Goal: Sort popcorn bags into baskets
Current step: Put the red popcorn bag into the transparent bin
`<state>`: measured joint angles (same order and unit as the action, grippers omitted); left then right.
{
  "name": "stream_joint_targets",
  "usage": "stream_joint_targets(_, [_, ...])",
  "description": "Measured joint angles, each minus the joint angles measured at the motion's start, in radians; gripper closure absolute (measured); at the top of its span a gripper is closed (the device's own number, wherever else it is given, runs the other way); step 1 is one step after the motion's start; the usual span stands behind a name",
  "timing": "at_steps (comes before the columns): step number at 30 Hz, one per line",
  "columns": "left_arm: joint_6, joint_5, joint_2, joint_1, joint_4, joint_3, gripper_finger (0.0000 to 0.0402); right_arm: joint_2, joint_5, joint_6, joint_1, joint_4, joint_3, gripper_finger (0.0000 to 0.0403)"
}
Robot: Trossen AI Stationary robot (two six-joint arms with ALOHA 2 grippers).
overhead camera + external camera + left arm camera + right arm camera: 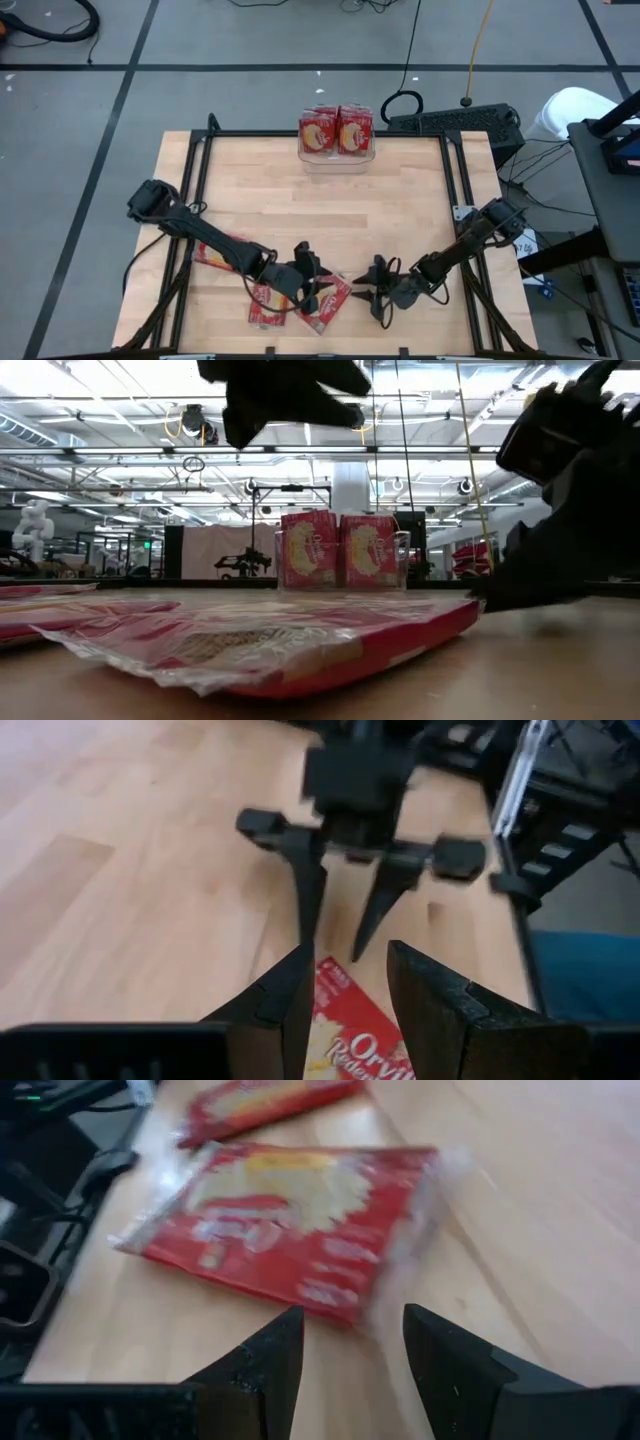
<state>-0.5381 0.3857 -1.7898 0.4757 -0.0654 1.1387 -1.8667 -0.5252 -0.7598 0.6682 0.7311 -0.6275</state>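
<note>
With both sets of jaws parted and empty over the flat packet (328, 299) on the bench (300, 200), the left gripper (312, 272) should pinch one edge cleanly while the right gripper (372, 285) steadies it, bound for the basket (337, 155).

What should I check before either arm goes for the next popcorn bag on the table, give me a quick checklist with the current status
1. Left gripper empty: ok; its fingers stand apart above the nearest popcorn bag, nothing between them.
2. Right gripper empty: ok; open, with the bag lying flat ahead of it.
3. Clearance between the grippers: not ok; they face each other closely over the same bag.
4. Bag free to lift: cannot tell; a second bag lies beside it, and overlap is unclear.
5. Clear bin has room: cannot tell; two bags stand side by side in it at the table's far edge.
6. Third bag: not ok; it lies partly under the left arm.
</note>
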Motion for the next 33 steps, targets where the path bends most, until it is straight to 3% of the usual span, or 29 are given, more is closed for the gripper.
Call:
stream_joint_targets(6, [-0.022, -0.029, -0.089, 0.006, 0.017, -0.001, 0.0268, -0.016, 0.001, 0.152, 0.000, 0.056, 0.000, 0.0238])
stream_joint_targets(13, [-0.092, -0.197, -0.211, -0.025, 0.002, -0.001, 0.0268, -0.043, 0.001, 0.263, -0.001, 0.043, 0.000, 0.0238])
stream_joint_targets(17, [-0.118, -0.231, -0.258, -0.045, -0.030, 0.003, 0.0268, -0.079, -0.001, 0.264, -0.020, 0.085, 0.000, 0.0241])
stream_joint_targets(21, [-0.119, -0.240, -0.268, -0.059, -0.050, 0.003, 0.0268, -0.111, -0.010, 0.277, -0.029, 0.142, 0.001, 0.0279])
stream_joint_targets(27, [-0.092, -0.244, -0.238, -0.061, -0.052, -0.001, 0.0268, -0.092, 0.004, 0.325, -0.033, 0.128, 0.001, 0.0387])
stream_joint_targets(30, [-0.085, -0.238, -0.186, -0.061, -0.029, -0.002, 0.0268, -0.070, 0.011, 0.363, -0.033, 0.121, 0.001, 0.0393])
stream_joint_targets(33, [-0.049, -0.163, -0.106, -0.056, -0.007, -0.001, 0.0268, -0.039, 0.013, 0.423, -0.033, 0.111, 0.001, 0.0397])
